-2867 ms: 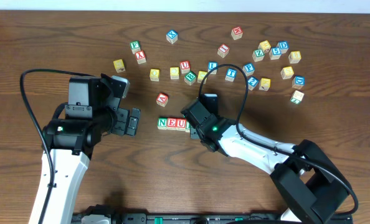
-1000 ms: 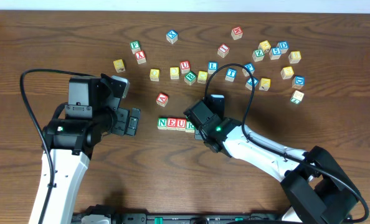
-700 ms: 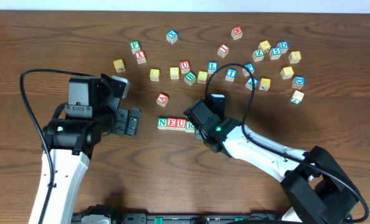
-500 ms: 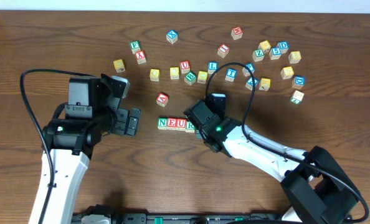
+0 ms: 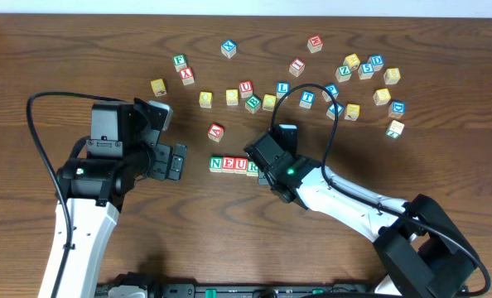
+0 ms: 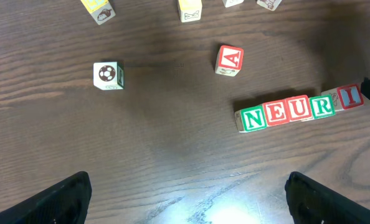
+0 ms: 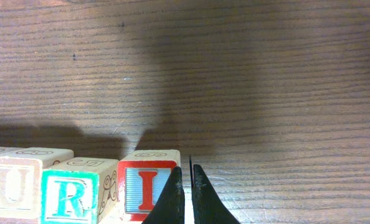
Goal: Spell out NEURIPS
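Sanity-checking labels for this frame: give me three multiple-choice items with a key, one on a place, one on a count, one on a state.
1. Where is the red A cube relative to the lettered row?
A) stacked on it
B) apart from it, nearer its N end
C) touching its I end

2. How many cubes stand in the row?
A) three
B) five
C) seven

3. How is the right tool?
A) shut, empty, beside the I cube
B) open wide above the row
C) shut on the A cube

Key:
1 B: the left wrist view shows bare wood between the A and the row.
2 B: N, E, U, R, I read side by side.
3 A: the right wrist view shows its fingers together at the I cube's right edge, with nothing between them.
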Controlling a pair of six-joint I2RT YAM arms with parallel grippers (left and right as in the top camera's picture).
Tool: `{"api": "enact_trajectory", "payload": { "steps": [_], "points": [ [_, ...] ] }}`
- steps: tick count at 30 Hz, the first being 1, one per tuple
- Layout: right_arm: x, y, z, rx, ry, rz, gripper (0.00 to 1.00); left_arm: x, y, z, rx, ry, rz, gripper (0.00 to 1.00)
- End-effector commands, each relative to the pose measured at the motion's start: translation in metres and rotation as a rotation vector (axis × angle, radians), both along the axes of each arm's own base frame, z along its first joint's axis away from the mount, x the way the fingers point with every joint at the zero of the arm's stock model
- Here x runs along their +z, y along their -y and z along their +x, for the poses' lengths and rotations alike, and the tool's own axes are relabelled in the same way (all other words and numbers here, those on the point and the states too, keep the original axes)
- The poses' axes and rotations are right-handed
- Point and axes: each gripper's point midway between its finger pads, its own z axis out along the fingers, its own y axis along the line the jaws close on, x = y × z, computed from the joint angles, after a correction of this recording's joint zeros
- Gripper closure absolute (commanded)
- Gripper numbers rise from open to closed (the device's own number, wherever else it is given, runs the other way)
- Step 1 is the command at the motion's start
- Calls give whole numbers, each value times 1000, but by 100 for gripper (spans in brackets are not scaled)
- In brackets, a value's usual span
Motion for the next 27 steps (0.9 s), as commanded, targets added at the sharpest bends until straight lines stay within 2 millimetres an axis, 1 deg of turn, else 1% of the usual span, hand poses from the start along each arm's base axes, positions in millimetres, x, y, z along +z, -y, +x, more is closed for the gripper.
{"api": "enact_trajectory", "payload": {
  "steps": [1,8,14,19,21,27],
  "points": [
    [7,-7,-4,29,13,10,99,10,-2,5,4,30,9,2],
    [10,0,1,9,44,-23,99,10,-2,5,4,30,9,2],
    [10,1,2,5,50,-28,99,10,-2,5,4,30,9,2],
    [12,9,5,-16,74,-70,99,10,-2,5,4,30,9,2],
    [10,12,5,-20,74,-79,99,10,-2,5,4,30,9,2],
    [-8,10,7,-21,57,-93,99,10,-2,5,4,30,9,2]
  ]
}}
